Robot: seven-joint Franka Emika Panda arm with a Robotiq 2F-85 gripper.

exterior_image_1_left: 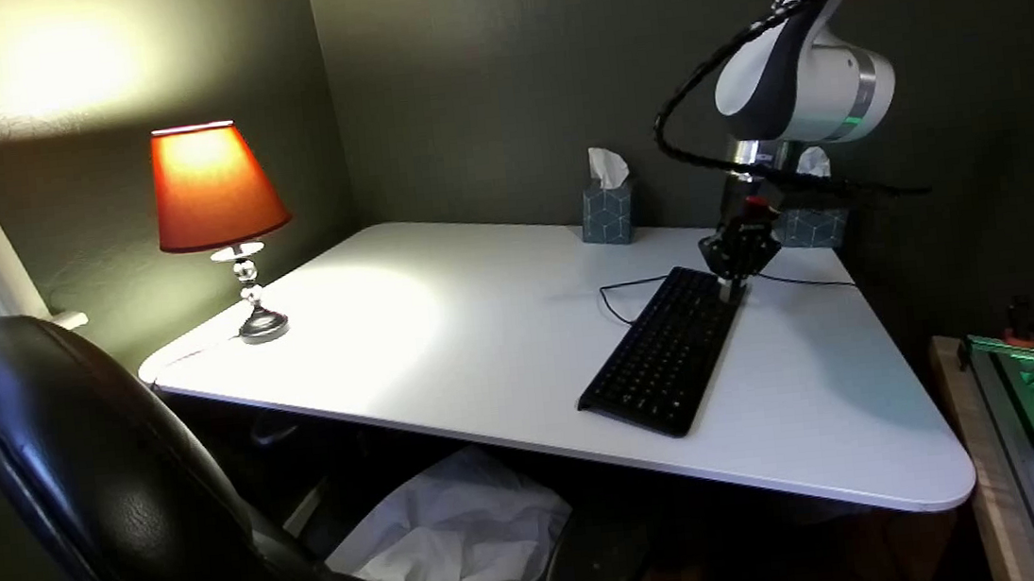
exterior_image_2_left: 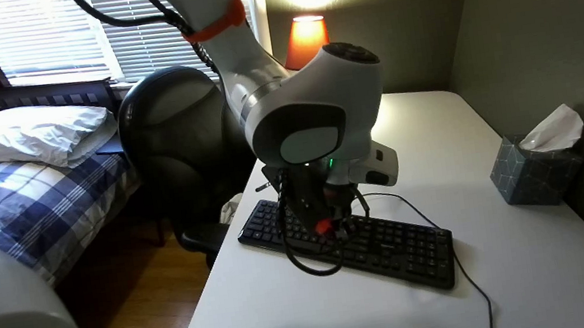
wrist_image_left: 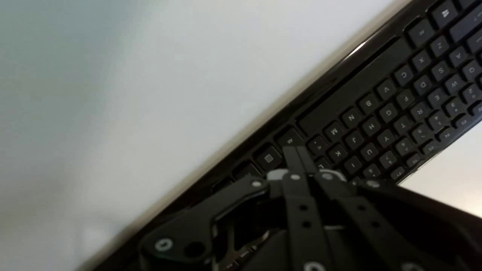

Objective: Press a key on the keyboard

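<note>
The wrist view showed the gripper [wrist_image_left: 298,152] low and right of centre, its two slim fingers [wrist_image_left: 292,162] drawn together side by side. Their tips overlapped the Alt key [wrist_image_left: 289,137] in the frame; whether they touched it could not be told. The keyboard [wrist_image_left: 350,96] slanted from upper right to lower left. In an exterior view it lay right of centre on a white desk [exterior_image_1_left: 485,350], the gripper at its upper end and a thin dark cable [exterior_image_1_left: 635,282] curving beside its left edge. Higher in that frame stood a teal-grey tissue box [exterior_image_1_left: 607,215], with a second box [exterior_image_1_left: 819,227] partly behind the gripper. A lit lamp [exterior_image_1_left: 213,192] with an orange-red shade stood at the left, and a black chair [exterior_image_1_left: 109,482] filled the lower left. In an exterior view a plaid-covered bed [exterior_image_2_left: 21,205] occupied the left.
</note>
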